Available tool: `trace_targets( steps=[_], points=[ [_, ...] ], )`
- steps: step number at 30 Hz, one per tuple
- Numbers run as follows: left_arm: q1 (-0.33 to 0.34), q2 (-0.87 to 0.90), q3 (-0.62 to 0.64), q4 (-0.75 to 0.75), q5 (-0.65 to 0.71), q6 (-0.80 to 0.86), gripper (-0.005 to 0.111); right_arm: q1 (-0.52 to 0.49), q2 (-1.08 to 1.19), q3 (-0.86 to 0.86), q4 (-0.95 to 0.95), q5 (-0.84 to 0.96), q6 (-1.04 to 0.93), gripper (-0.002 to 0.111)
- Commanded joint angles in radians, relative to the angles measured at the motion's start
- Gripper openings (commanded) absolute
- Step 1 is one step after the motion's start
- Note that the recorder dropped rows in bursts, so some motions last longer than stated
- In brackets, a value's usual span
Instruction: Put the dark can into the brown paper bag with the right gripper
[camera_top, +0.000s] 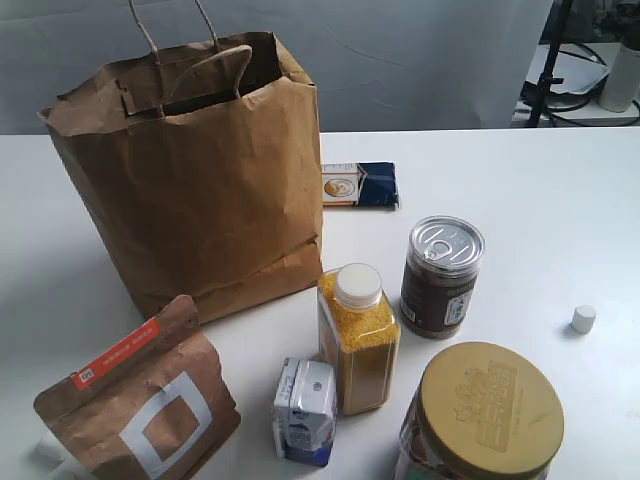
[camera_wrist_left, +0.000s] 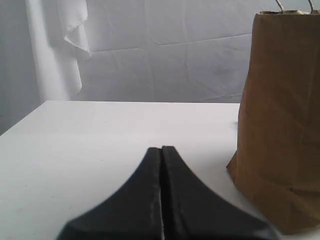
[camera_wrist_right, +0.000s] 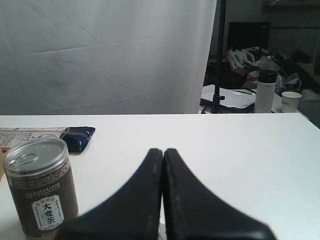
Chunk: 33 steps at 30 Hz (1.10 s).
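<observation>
The dark can (camera_top: 441, 277) stands upright on the white table, right of the middle, silver pull-tab top up. The right wrist view also shows the dark can (camera_wrist_right: 41, 187), off to one side of my right gripper (camera_wrist_right: 163, 150), which is shut with nothing in it and apart from the can. The brown paper bag (camera_top: 195, 175) stands open at the back left, handles up. In the left wrist view the brown paper bag (camera_wrist_left: 280, 125) rises beside my left gripper (camera_wrist_left: 161, 148), shut and empty. Neither arm shows in the exterior view.
A clear bottle of yellow grains (camera_top: 358, 338) stands just left of the can. A wide jar with a gold lid (camera_top: 485, 415) is in front. A small carton (camera_top: 304, 411), a brown pouch (camera_top: 140, 405), a flat blue packet (camera_top: 360, 185) and a white cap (camera_top: 583, 318) lie around.
</observation>
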<state>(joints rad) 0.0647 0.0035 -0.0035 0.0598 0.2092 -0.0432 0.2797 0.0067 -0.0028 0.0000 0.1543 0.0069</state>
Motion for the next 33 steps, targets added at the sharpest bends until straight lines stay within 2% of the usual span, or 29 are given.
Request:
trace_targets(
  steps=[1, 11, 15, 20, 22, 28, 30, 31, 33],
  points=[
    [-0.008, -0.003, 0.004, 0.003, -0.009, -0.002, 0.000, -0.002, -0.007, 0.003, 0.000, -0.014, 0.000, 0.000],
    [-0.008, -0.003, 0.004, 0.003, -0.009, -0.002, 0.000, -0.002, -0.007, 0.003, 0.015, -0.064, 0.003, 0.000],
    [-0.008, -0.003, 0.004, 0.003, -0.009, -0.002, 0.000, -0.002, -0.007, 0.003, 0.153, -0.078, 0.005, 0.000],
    [-0.008, -0.003, 0.004, 0.003, -0.009, -0.002, 0.000, -0.002, -0.007, 0.003, 0.404, -0.222, 0.067, 0.000],
    [-0.008, -0.003, 0.004, 0.003, -0.009, -0.002, 0.000, -0.002, -0.007, -0.008, 0.421, -0.217, 0.065, 0.000],
    [-0.008, -0.003, 0.004, 0.003, -0.009, -0.002, 0.000, 0.000, 0.100, -0.271, 0.389, 0.028, -0.007, 0.000],
    [-0.008, -0.003, 0.004, 0.003, -0.009, -0.002, 0.000, 0.000, 0.258, -0.410, 0.474, 0.141, -0.143, 0.000],
    [-0.008, -0.003, 0.004, 0.003, -0.009, -0.002, 0.000, 0.000, 0.374, -0.502, 0.583, 0.246, -0.287, 0.000],
    [-0.008, -0.003, 0.004, 0.003, -0.009, -0.002, 0.000, 0.000, 0.502, -0.614, 0.639, 0.384, -0.371, 0.000]
  ],
)
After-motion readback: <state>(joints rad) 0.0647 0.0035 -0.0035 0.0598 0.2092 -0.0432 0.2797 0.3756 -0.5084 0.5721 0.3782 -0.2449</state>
